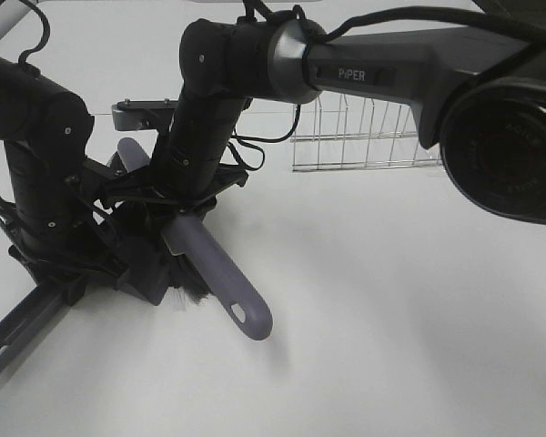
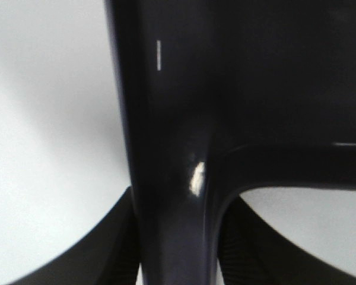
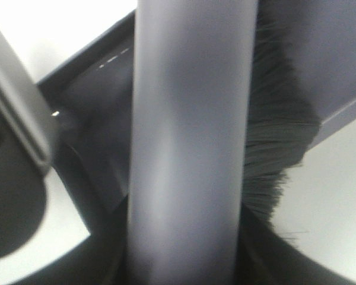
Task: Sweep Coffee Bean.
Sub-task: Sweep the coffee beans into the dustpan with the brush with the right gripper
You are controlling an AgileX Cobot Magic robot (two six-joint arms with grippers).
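Note:
My right gripper [image 1: 177, 217] reaches across to the left and is shut on the light grey brush handle [image 1: 226, 284]. That handle fills the right wrist view [image 3: 190, 148]. The brush's dark bristles [image 1: 187, 297] [image 3: 279, 148] rest at the dark grey dustpan [image 1: 144, 273] [image 3: 101, 101]. My left gripper [image 1: 59, 273] is shut on the dustpan's dark handle [image 1: 18, 332], which fills the left wrist view [image 2: 178, 148]. No coffee beans show in any view; the arms and the dustpan hide the table around the bristles.
A wire basket [image 1: 364, 137] stands at the back, right of centre. The right arm's large black body [image 1: 491, 137] hangs over the upper right. The white table [image 1: 391, 346] spreads out to the right and front.

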